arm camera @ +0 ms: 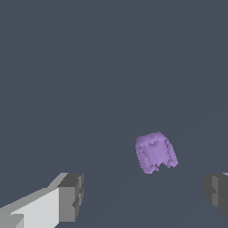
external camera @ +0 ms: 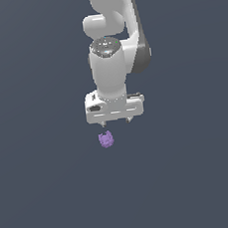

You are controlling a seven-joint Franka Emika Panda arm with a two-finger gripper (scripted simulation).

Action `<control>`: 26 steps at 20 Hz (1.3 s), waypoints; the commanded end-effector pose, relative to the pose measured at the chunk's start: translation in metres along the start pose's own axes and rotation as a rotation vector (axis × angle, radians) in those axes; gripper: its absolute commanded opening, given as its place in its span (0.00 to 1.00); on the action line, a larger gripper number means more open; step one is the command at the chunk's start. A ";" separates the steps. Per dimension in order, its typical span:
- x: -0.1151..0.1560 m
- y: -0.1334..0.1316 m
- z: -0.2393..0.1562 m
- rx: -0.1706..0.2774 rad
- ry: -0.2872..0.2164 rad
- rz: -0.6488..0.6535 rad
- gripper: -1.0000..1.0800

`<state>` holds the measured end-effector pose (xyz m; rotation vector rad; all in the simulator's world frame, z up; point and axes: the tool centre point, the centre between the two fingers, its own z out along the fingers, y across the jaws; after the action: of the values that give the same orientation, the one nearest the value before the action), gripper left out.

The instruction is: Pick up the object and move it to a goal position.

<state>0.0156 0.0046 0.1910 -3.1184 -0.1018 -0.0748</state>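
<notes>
Hanging in the centre of the exterior frame, the white gripper [external camera: 116, 121] is seen with its jaws spread and nothing held between them. Just below it, slightly toward the exterior view's left, the object [external camera: 106, 139] is found lying on the dark floor [external camera: 45, 194], apart from the fingers [arm camera: 71, 196]. No grasp is yet made; descent, closing, lifting and carrying are judged to remain. A small, light-purple, lumpy block with bumps on top is shown. No goal marker is visible.
</notes>
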 end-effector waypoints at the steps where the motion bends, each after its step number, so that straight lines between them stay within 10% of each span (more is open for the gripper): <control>1: -0.002 0.007 0.012 -0.003 -0.006 -0.030 0.96; 26: -0.023 0.057 0.103 -0.012 -0.051 -0.274 0.96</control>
<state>0.0016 -0.0513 0.0864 -3.0965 -0.5294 0.0005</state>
